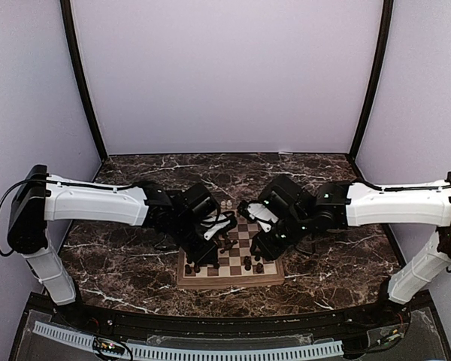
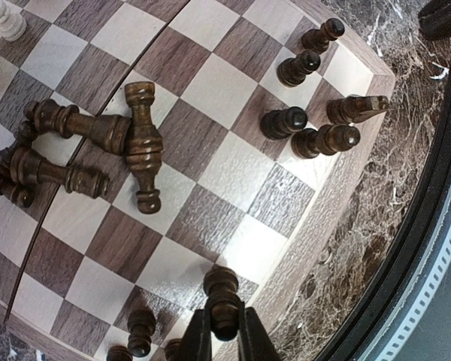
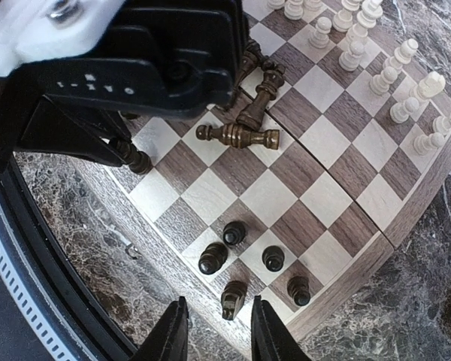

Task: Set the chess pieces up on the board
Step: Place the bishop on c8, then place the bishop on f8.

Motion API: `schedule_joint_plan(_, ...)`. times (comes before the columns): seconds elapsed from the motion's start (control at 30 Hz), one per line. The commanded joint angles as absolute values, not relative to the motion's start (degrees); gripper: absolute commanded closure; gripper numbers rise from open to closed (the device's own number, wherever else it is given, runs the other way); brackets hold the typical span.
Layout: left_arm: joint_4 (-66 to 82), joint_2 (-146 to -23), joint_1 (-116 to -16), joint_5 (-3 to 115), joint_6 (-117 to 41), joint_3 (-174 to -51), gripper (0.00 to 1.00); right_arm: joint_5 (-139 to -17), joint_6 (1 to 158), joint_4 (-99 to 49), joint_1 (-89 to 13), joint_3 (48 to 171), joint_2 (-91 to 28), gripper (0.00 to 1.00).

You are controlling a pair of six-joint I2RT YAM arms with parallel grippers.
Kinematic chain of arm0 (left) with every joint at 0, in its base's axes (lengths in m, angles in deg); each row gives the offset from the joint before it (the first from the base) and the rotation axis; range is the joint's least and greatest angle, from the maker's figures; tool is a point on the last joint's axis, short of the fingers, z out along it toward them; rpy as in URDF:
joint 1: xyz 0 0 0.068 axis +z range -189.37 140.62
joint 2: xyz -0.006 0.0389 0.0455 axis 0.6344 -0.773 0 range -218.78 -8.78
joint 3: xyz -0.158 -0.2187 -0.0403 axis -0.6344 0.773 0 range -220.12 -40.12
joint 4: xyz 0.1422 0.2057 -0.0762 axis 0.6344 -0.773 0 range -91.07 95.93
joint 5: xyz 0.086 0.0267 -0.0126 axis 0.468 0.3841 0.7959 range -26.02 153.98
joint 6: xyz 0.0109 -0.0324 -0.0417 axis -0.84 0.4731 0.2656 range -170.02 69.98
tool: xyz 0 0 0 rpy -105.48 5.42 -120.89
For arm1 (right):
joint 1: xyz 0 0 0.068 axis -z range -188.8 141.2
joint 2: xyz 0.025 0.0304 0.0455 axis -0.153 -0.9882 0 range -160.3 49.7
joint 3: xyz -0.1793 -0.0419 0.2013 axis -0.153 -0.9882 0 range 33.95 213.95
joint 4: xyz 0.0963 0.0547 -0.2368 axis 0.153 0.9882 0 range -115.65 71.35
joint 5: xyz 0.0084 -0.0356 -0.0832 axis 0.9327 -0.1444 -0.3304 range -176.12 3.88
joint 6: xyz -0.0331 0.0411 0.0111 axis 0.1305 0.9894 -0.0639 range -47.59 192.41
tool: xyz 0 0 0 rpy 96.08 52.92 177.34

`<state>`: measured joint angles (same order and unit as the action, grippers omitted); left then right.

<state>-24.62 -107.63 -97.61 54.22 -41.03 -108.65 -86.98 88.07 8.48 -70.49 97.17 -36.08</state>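
Clenching a dark piece (image 2: 221,284), clear from both wrists, is the left claw (image 2: 224,320); the right claw (image 3: 219,308) hangs released

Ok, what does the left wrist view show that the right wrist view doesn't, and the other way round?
Left wrist only: the few dark pieces standing beside the left gripper. Right wrist only: the right gripper, open above the board's corner, and the cream pieces standing in rows along the opposite edge; the left wrist view catches just a few of them. Both: the left gripper, its jaws closed on a dark piece, the board, the heap of toppled dark pieces near its middle, and the cluster of dark pieces at one corner.
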Motion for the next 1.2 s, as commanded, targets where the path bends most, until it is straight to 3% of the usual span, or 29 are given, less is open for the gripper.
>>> schedule_joint_plan(0.0,-27.06,-108.14,-98.06,52.70,-43.12,-110.78,0.88,-88.52,89.47,6.16,-70.14,96.33,-35.50,0.70)
schedule_joint_plan(1.0,-29.93,-106.45,-98.79,53.58,-43.73,-109.39,0.87,-86.38,86.12,4.63,-69.79,96.27,-39.77,0.69)
schedule_joint_plan(1.1,-29.79,-106.48,-98.79,53.12,-43.85,-109.09,0.84,-83.69,85.25,4.99,-69.80,96.53,-41.19,0.69)
schedule_joint_plan(1.17,-29.74,-106.48,-98.79,53.15,-43.68,-108.91,0.77,-83.26,85.16,5.45,-69.80,97.02,-42.24,0.69)
